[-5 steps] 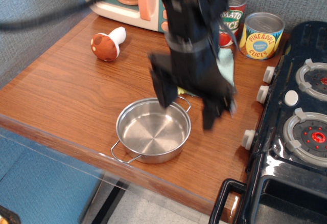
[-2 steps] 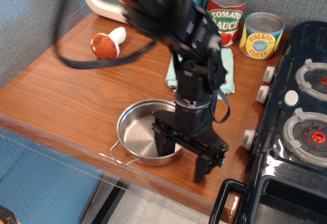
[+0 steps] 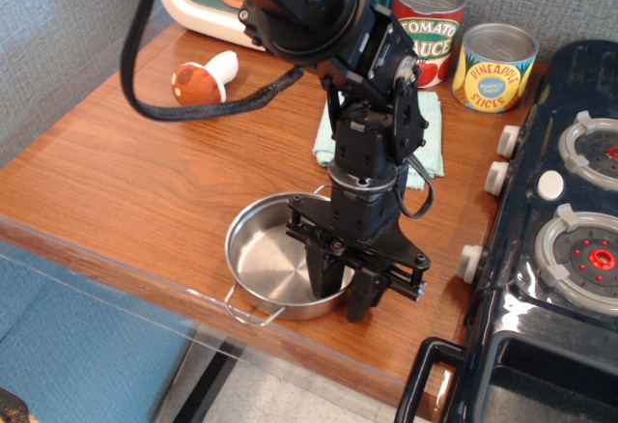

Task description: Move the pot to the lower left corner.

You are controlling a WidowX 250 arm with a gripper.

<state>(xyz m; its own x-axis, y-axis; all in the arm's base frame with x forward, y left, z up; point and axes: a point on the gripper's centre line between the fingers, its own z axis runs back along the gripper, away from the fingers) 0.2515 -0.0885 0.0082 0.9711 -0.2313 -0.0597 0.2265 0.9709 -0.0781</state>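
Note:
The pot (image 3: pixel 272 264), a shallow shiny steel pan with wire loop handles, sits on the wood tabletop near its front edge, about mid-width. My gripper (image 3: pixel 342 291) points straight down at the pot's right side. Its black fingers (image 3: pixel 324 276) stand close together, one inside the pan and one outside, shut on the right rim. The pot's right wall is hidden behind the fingers. The lower left corner (image 3: pixel 48 196) of the tabletop lies bare, well to the left of the pot.
A toy mushroom (image 3: pixel 203 80) lies at the back left. A tomato sauce can (image 3: pixel 430 22) and a pineapple can (image 3: pixel 494 66) stand at the back. A green cloth (image 3: pixel 428 143) lies behind the arm. A black stove (image 3: pixel 560 249) fills the right side.
The gripper came down over the pot's right side, then its wide-open fingers closed on the rim. The pot shifted slightly to the right and turned a little.

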